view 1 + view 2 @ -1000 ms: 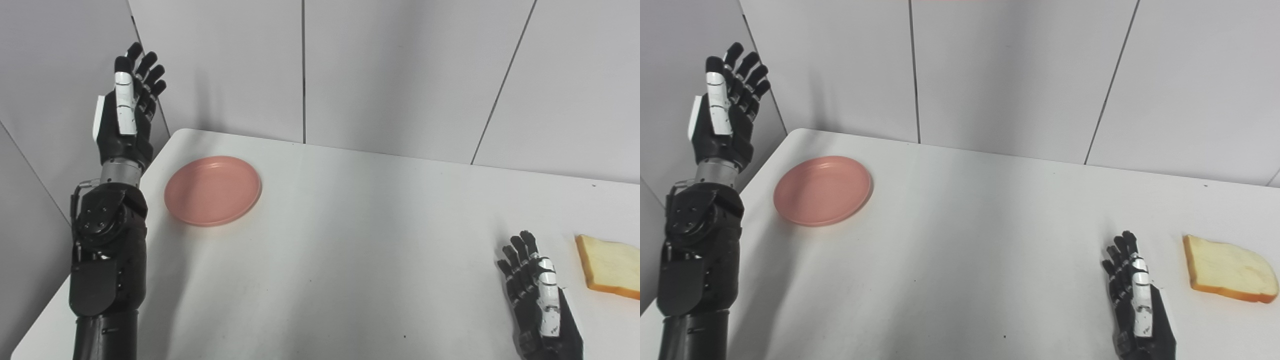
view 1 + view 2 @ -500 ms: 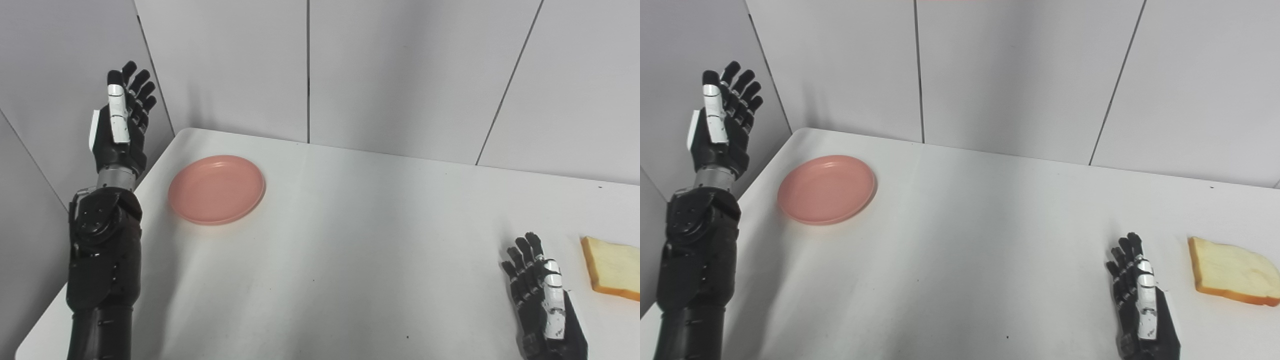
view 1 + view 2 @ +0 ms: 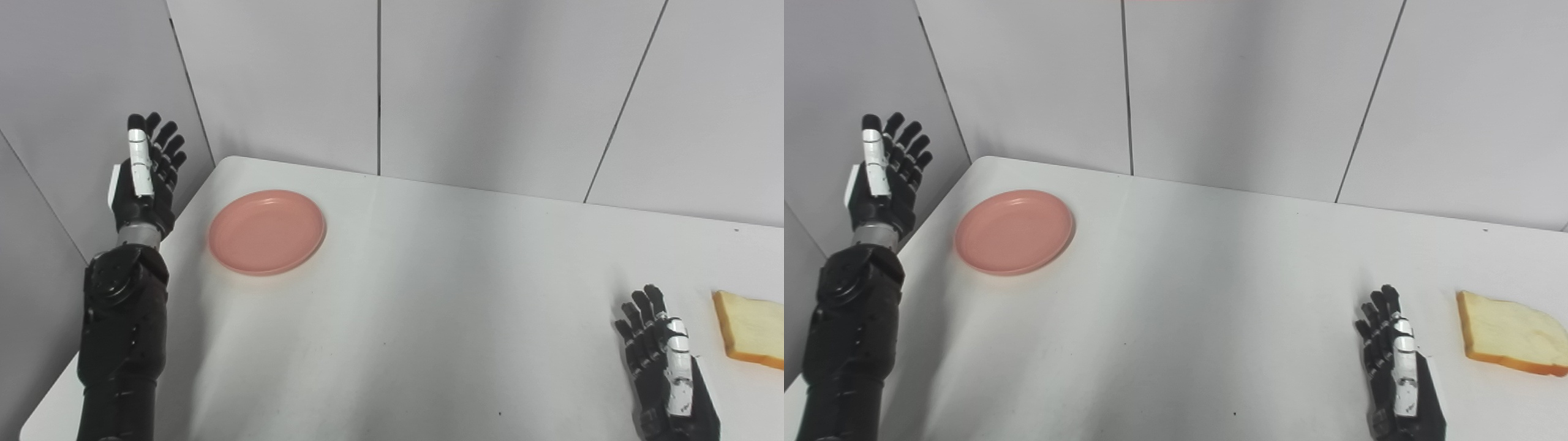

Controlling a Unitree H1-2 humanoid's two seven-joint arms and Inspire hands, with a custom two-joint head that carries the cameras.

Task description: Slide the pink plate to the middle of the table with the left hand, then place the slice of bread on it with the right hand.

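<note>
Nearest you, low on the right: your right hand (image 3: 1399, 380) rests on its edge on the white bench (image 3: 1200, 306), fingers close together and extended, grasping nothing. Just beside it, further right but not touching, the bread (image 3: 1510, 334) lies flat on the bench near the right edge; in the left eye view it is cut by the picture's border.

Near left: your left arm rises from the bottom edge, off the bench's left side. The left hand (image 3: 144, 177) is held upright in the air, fingers straight and apart, released, holding nothing. It stands beside the bench's left edge, clear of the surface.

Further back, left part of the bench: the plate (image 3: 267, 231), pink, round, shallow, right side up. Nothing lies in it. It sits near the far left corner, apart from the left hand and well apart from the bread.

Behind: grey wall panels (image 3: 490, 92) with vertical seams.
</note>
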